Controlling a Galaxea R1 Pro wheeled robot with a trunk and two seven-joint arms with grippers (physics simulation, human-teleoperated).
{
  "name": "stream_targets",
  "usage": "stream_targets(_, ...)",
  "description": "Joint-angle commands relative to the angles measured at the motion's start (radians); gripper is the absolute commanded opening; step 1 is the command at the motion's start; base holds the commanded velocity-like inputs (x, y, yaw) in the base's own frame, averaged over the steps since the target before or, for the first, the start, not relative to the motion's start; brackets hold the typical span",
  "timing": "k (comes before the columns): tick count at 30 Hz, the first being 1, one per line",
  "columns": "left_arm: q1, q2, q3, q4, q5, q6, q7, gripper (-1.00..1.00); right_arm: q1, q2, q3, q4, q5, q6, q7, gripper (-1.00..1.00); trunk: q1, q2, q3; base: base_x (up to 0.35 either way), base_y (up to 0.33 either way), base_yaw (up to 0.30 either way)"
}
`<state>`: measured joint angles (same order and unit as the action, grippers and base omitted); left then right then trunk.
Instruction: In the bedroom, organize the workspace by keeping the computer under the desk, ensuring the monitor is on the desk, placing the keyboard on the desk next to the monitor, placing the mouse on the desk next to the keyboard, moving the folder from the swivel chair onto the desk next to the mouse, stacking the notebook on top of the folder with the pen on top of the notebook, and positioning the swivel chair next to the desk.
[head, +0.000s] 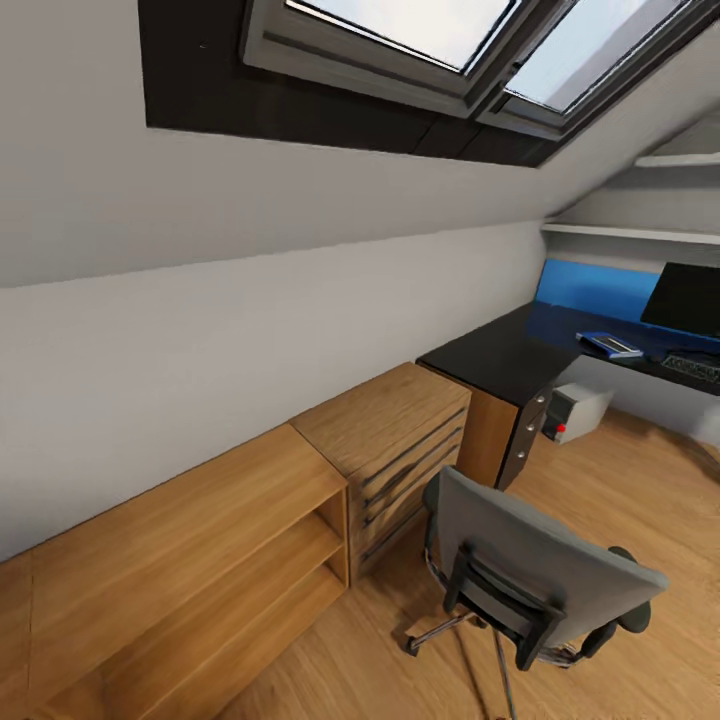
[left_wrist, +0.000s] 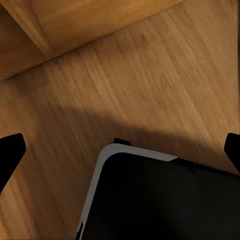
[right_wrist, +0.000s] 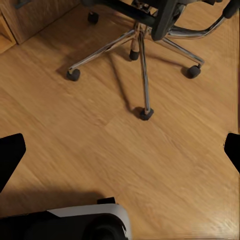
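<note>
The swivel chair (head: 535, 565) stands close in front of me with its grey back toward me, apart from the desk (head: 500, 355). Its chrome star base (right_wrist: 142, 55) and castors show on the wood floor. On the far black desk stand the monitor (head: 685, 298), the keyboard (head: 695, 368) and the blue folder (head: 605, 343). The grey computer (head: 580, 410) with its red light sits under the desk. The mouse, notebook and pen are too small to make out. My left gripper (left_wrist: 120, 150) and right gripper (right_wrist: 120, 150) hang open over the floor, holding nothing.
A wooden dresser (head: 400, 420) and an open wooden shelf unit (head: 200, 560) line the sloped wall at left. The desk's drawer unit (head: 527, 430) adjoins the dresser. A blue wall panel (head: 590, 288) sits behind the desk. My own base (left_wrist: 165, 200) shows below the grippers.
</note>
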<state>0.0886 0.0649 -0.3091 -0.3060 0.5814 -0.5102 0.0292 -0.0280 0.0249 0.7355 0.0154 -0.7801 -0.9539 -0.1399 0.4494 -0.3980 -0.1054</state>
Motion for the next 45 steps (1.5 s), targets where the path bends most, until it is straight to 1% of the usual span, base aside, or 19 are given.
stream_targets(1, 0.0, 0.001, -0.008, -0.002, 0.009, -0.002, 0.003, 1.0, -0.001, 0.0, 0.008, 0.002, 0.002, -0.002, -0.01, 1.0, 0.001, -0.002, -0.002, 0.009, 0.014, -0.268)
stream_targets(11, 0.0, 0.001, -0.009, -0.002, 0.009, -0.002, 0.003, 1.0, -0.001, 0.0, 0.008, 0.001, 0.002, -0.002, -0.01, 1.0, 0.001, -0.002, -0.005, 0.004, 0.023, -0.259)
stream_targets(23, 0.0, 0.001, -0.008, -0.002, 0.008, -0.003, 0.003, 1.0, -0.001, 0.0, 0.008, 0.001, 0.003, -0.002, -0.01, 1.0, 0.001, -0.002, -0.01, 0.134, 0.259, -0.253)
stream_targets(45, 0.0, 0.001, -0.008, -0.002, 0.009, -0.002, 0.005, 1.0, 0.0, 0.0, 0.008, 0.001, 0.002, -0.002, -0.01, 1.0, 0.001, -0.002, -0.01, 0.007, 0.02, -0.253)
